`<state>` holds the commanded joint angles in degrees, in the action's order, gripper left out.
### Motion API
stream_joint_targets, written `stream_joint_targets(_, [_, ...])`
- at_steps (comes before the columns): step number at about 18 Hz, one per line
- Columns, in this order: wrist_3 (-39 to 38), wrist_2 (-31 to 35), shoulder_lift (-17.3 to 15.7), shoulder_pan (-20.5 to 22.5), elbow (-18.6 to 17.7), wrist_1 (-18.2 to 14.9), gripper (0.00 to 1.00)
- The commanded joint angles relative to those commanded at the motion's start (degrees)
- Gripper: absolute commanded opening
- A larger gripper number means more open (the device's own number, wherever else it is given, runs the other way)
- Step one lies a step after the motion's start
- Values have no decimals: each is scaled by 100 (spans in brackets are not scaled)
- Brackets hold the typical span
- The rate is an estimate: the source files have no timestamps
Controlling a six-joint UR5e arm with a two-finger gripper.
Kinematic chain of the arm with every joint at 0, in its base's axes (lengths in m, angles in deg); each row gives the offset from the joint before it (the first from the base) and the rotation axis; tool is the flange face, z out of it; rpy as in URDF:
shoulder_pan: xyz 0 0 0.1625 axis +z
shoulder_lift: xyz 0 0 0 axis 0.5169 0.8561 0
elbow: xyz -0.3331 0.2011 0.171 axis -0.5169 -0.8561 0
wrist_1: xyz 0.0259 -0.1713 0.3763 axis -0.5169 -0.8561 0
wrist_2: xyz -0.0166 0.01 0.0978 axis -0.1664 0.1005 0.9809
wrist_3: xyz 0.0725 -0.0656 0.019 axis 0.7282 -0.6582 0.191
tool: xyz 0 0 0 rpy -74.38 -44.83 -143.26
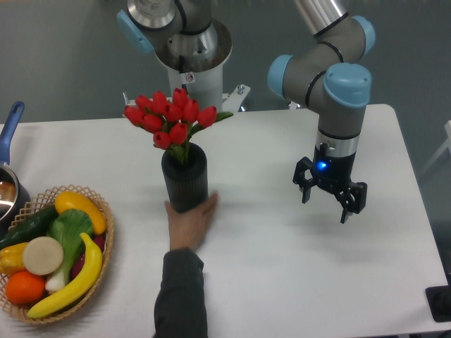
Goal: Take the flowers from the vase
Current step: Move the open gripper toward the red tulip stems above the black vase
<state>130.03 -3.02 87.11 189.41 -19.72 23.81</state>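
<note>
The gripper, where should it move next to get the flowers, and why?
Probably travel left and up, toward a spot above the flowers. The gripper hangs open over bare table, well to the right of the vase, holding nothing. A hand rests at the vase's base, so keep high and clear of it.

Red flowers [171, 116] stand bunched in the dark ribbed vase [184, 179] near the middle of the white table [282, 267]. A person's hand [190, 221] reaches in from the near edge and touches the base of the vase. Well to the side, the gripper [327, 200] hangs over bare tabletop, fingers spread and holding nothing, a blue light glowing on its wrist. At the table's near left corner sits a woven basket [53, 255] of fruit and vegetables, a pot [8, 184] just behind it.
</note>
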Motion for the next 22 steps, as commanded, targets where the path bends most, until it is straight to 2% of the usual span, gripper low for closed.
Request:
stream_joint_targets(5, [-26,-9,0,-9,-17,9,100])
stream_joint_targets(7, [-70,-70,0,-26,-184,52,100])
stream_joint_targets(11, [-71,-807,-140,0,-596,88,100])
stream_joint_targets(12, [-70,-1017,-228,35,-702,88,100])
stream_joint_targets(16, [-88,-2571,-439,97,-1036,79,100])
stream_joint_targets(20, [-53,-4153,-798,474,-1440,70,100])
stream_joint_targets(22, [-70,-4481,-1071,484,-1826,79,100])
